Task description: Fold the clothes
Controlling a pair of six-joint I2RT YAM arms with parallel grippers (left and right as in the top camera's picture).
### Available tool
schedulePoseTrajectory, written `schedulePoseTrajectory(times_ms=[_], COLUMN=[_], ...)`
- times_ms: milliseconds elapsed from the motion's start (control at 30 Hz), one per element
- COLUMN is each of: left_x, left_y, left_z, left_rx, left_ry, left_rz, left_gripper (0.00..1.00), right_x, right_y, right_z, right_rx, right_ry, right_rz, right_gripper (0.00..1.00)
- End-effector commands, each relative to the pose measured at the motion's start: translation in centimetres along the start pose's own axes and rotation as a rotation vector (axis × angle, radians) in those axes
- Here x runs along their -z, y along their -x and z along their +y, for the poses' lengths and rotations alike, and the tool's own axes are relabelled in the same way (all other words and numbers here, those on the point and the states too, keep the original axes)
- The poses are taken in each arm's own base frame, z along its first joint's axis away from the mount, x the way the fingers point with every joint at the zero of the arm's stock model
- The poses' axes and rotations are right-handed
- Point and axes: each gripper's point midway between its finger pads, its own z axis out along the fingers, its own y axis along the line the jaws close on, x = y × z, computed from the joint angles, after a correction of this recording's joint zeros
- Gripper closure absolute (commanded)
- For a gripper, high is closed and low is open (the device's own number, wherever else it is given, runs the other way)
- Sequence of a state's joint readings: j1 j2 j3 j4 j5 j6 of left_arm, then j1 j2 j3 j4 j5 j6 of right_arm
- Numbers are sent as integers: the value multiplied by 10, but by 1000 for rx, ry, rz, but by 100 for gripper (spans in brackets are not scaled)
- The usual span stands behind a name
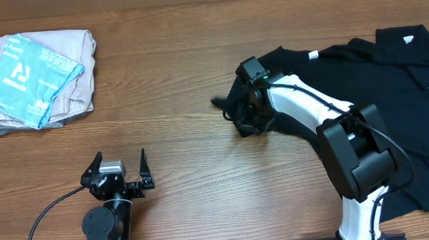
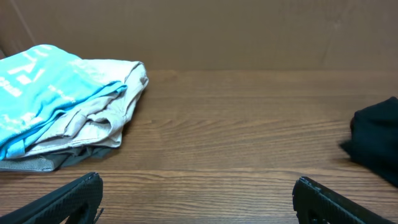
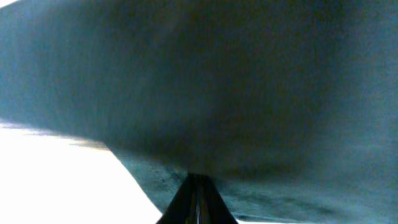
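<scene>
Presently: black clothes unfolded on counter; right tool pinching their edge; left tool wide, idle.

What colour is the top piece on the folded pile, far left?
The top piece is light blue with white print, clearest in the overhead view.

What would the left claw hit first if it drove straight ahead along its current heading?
Likely nothing: bare table lies ahead of the left claw; the folded pile sits left of that line, the black garment right.
</scene>
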State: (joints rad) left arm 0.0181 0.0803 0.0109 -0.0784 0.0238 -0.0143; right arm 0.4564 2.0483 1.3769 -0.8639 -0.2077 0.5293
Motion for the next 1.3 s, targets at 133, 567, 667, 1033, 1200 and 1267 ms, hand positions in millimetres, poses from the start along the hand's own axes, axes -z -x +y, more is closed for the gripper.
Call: schedulePoseTrajectory(times_ms=[133,567,667,1033,1200,1267], left_x=[0,0,0,0,1,8], left_y=[0,0,0,1,17,31], left_z=[0,0,0,0,-16,-42], left_rx=[-27,-28,-28,-28,-32,-52], left_ry=[1,1,1,1,-85,-238], left_rz=[-6,-5,-5,-13,-76,-131], left_gripper=[0,0,0,0,0,0], right_x=[-11,26,71,177,196,204], right_y=[-51,-69,-31,63,82,87], right_z=[81,157,135,-40,-123,-154], right_rx=[84,394,317,-70,-228,-285], right_ry=[174,203,128,-110,-151,-158], right_rz=[76,-75,-170,-327,-327,-338], right_gripper=[96,96,96,91,86,86])
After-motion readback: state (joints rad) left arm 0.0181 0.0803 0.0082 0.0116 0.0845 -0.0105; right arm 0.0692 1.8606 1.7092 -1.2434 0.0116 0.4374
